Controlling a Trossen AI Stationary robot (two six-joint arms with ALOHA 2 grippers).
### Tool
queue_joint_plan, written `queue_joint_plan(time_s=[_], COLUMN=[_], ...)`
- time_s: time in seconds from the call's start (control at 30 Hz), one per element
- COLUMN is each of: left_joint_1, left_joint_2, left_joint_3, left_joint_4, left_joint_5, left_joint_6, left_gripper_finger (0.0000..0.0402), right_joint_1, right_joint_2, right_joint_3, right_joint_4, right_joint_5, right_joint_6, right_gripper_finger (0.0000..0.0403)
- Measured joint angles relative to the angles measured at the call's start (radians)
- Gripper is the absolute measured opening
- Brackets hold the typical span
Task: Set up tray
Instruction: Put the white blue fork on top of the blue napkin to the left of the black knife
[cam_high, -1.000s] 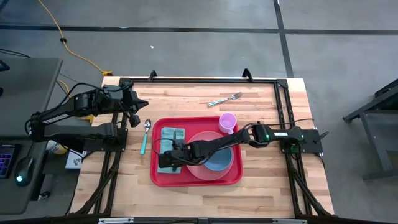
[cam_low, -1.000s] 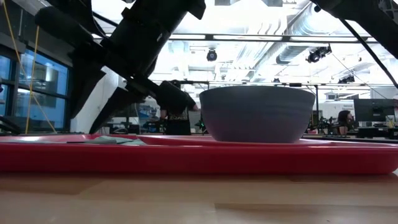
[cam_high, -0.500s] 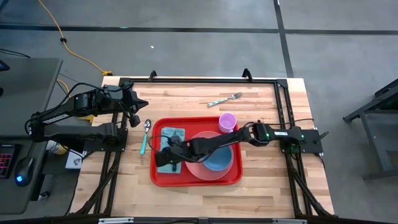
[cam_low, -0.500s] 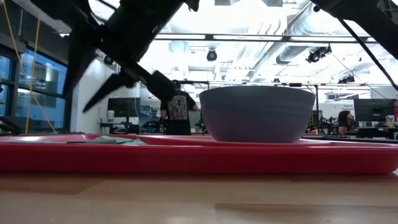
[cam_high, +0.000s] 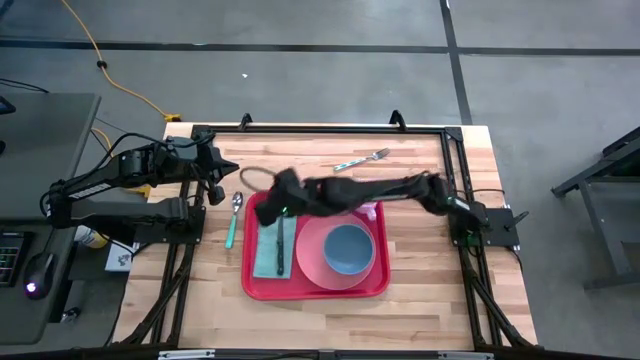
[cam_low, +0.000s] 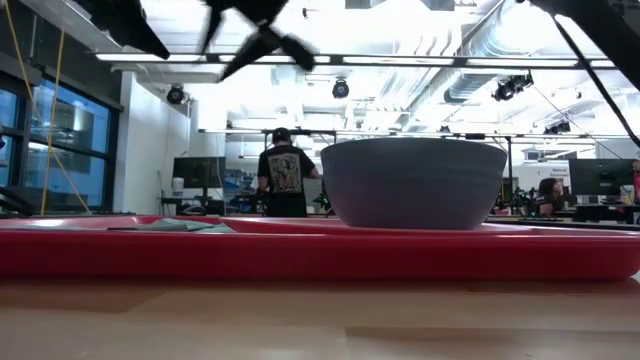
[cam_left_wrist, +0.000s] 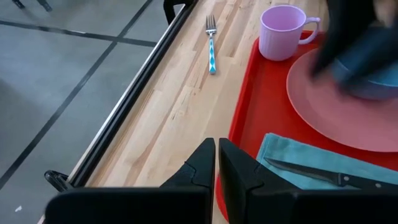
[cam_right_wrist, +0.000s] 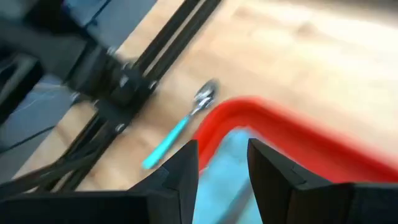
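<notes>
The left gripper (cam_high: 222, 180) waits over the table's left edge, beside the spoon (cam_high: 234, 216), its fingers (cam_left_wrist: 208, 165) pressed together on nothing. Just right of the spoon, in the middle of the table, lies the tray (cam_high: 262, 288), and on it, from the left, a teal napkin (cam_high: 265, 250) with a dark knife (cam_high: 281, 243) laid along it, then a pink plate (cam_high: 312, 262) carrying a blue bowl (cam_high: 348, 248). A mug (cam_left_wrist: 283, 32) stands at the tray's far corner in the left wrist view, hidden under the right arm from above, and a fork (cam_high: 362, 159) lies on the bare wood beyond. The tray looks like stiff, smooth plastic, light in itself but now loaded, so it should slide easily on the wood and would tip if lifted by one side; I judge the raised rim the only sound place to pinch it, best at the middle of a long side, and a push is safer than a lift. The plate and bowl could skate on it. The right gripper (cam_high: 281, 195) hangs above the tray's far left corner, its fingers (cam_right_wrist: 181, 171) parted a little and empty. A second ago it was low over the napkin with the knife under it; half a second ago it was starting to rise; now the knife lies free on the napkin, and the gripper has lifted clear and swung toward the table's far edge. The left arm has not moved.
</notes>
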Motion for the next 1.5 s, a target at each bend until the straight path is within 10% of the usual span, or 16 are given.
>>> queue_joint_plan(time_s=[0.6, 1.2, 1.5], left_joint_1=[0.0, 0.0, 0.0], left_joint_2=[0.0, 0.029, 0.061], left_joint_3=[0.0, 0.0, 0.0], left_joint_4=[0.001, 0.011, 0.014], left_joint_5=[-0.001, 0.005, 0.034], left_joint_6=[0.002, 0.124, 0.11], left_gripper_finger=[0.0053, 0.0053, 0.0053], right_joint_1=[-0.33, -0.741, -1.005], right_joint_2=[-0.255, -0.253, -0.238], right_joint_3=[0.0, 0.0, -0.001], right_joint_4=[-0.606, -0.689, -0.64], right_joint_5=[0.021, -0.261, -0.613], right_joint_6=[0.058, -0.987, -1.294], right_gripper_finger=[0.0114, 0.0114, 0.0114])
